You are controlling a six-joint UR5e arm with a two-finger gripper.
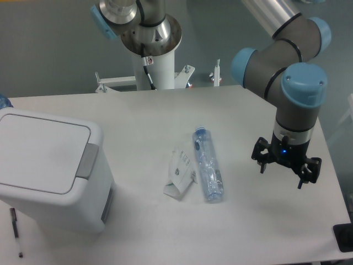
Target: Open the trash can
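Gripper [281,170] spread wide, empty, apparently hovering above the table [248,221], well apart from the trash can [52,165]; lid shut. Clear bottle [207,164] lying between.

Matt white plastic trash can [47,168]; clear glossy plastic bottle [207,164].
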